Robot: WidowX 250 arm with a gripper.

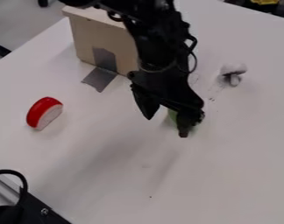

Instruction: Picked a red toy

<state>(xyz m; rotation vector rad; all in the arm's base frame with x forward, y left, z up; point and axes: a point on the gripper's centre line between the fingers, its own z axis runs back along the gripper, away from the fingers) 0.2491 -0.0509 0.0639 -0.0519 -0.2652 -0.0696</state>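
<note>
White table (220, 170): one red toy (44, 112) sits left, curved red rim, pale flat face. One green item (173, 115), one white item (232, 70), one box (100, 37). One gripper (166, 127) hangs above, jaws spread.

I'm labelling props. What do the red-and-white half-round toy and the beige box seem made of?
The toy: probably plastic or painted wood, its red rim glossy where light catches it, its pale face duller. The box: wood or board, perhaps, from its matt beige side.
</note>
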